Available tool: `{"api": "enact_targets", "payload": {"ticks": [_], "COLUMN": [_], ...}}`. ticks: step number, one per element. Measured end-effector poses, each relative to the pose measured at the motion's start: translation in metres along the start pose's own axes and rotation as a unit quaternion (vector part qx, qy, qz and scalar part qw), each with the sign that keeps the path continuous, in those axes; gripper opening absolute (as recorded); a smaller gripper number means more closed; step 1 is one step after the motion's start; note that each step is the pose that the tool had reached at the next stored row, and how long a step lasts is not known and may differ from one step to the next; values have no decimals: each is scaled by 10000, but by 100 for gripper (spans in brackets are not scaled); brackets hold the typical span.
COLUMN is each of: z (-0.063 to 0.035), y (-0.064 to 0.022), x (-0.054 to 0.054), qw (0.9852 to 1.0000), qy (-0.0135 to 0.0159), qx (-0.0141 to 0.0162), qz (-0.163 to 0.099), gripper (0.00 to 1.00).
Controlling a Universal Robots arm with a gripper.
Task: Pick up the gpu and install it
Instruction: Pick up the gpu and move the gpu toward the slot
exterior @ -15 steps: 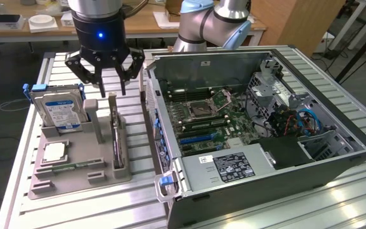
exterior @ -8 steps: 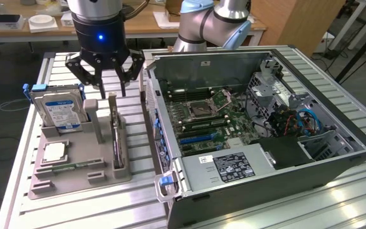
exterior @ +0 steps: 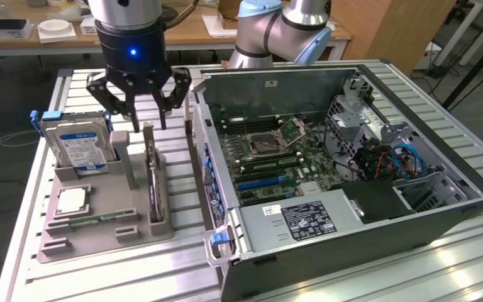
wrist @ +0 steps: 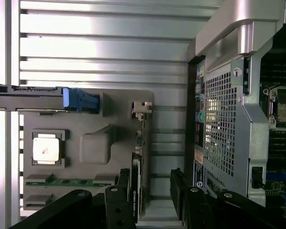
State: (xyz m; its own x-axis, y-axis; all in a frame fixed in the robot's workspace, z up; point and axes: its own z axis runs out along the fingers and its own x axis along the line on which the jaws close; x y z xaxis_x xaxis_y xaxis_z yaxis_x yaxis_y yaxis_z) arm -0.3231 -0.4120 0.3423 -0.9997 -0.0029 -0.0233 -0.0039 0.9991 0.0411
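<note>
Dark green-black upright gpu card (exterior: pixel 151 182) sits beneath your spread-open black gripper (exterior: pixel 146 121); descend off-centre and you could knock it askew.

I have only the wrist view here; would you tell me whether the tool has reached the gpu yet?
Observer: Not yet; the tool hangs open close to the gpu at its top end, no contact visible.
Operator: Does the gpu stand upright?
Observer: Yes, on edge in a slot of the gray tray.
Operator: Is the case ready?
Observer: It lies open-side up, and the blue slots on the motherboard look unoccupied.
</note>
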Motion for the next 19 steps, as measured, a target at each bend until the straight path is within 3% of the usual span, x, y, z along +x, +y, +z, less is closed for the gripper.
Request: {"api": "enact_targets", "payload": {"ticks": [19], "z": [50], "y": [-83], "x": [3], "qw": [10000], "qy": [0], "qx": [8], "qz": [9], "gripper": [47]}}
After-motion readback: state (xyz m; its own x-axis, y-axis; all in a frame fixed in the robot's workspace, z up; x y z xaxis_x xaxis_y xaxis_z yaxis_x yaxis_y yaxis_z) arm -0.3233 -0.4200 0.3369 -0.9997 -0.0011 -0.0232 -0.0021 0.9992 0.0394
